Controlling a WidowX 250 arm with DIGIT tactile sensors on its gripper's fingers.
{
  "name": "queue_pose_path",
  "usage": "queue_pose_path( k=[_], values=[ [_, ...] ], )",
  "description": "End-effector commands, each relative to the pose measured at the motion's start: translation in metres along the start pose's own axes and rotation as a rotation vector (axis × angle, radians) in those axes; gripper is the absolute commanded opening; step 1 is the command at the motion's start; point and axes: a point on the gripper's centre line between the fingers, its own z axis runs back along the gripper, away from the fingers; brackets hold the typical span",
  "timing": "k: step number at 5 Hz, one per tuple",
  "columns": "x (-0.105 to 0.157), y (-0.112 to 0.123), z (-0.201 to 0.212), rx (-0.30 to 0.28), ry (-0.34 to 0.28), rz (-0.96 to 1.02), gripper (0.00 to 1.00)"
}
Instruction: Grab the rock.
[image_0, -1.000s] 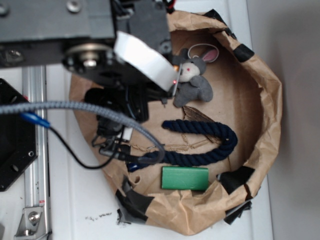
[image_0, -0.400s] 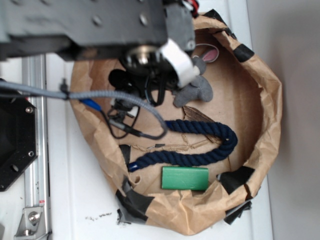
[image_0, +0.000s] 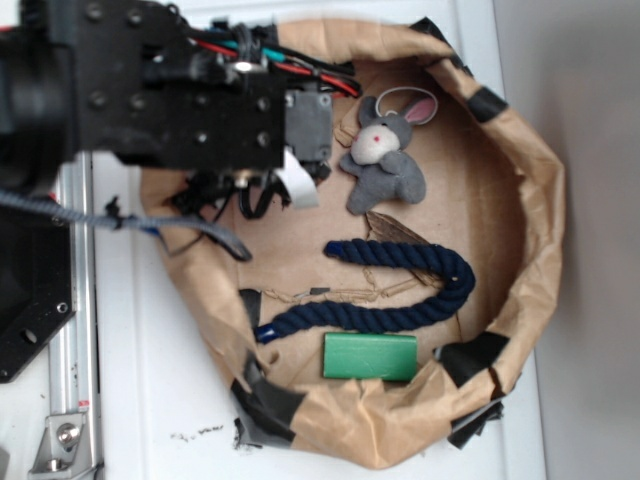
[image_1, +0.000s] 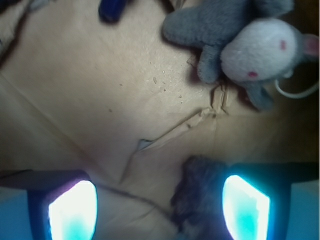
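In the wrist view the rock (image_1: 200, 192), a small dark brown rough lump, lies on the brown paper between my fingers, close against the right fingertip (image_1: 245, 207). My gripper (image_1: 159, 210) is open, with a wide gap left of the rock. In the exterior view the rock is hidden under the black arm. There only a white finger (image_0: 297, 186) of my gripper (image_0: 280, 188) shows, at the left of the paper basin.
A grey plush mouse (image_0: 385, 160) lies just right of the gripper, also in the wrist view (image_1: 250, 45). A dark blue rope (image_0: 400, 290) curves across the middle and a green block (image_0: 369, 356) sits at the front. The crumpled paper wall (image_0: 545, 220) rings everything.
The arm has swung left across the basin, uncovering the plush mouse that it partly hid. The gripper now sits over the basin's left side.
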Motion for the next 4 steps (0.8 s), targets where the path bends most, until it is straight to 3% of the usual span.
queue_pose_path(
  k=[1,3,4],
  values=[
    [-0.004,0.029,-0.004,-0.014,-0.057,-0.012,1.00],
    [-0.008,0.039,-0.019,-0.071,-0.049,0.015,1.00],
    [-0.005,0.042,-0.021,-0.082,-0.067,0.045,0.01]
  ],
)
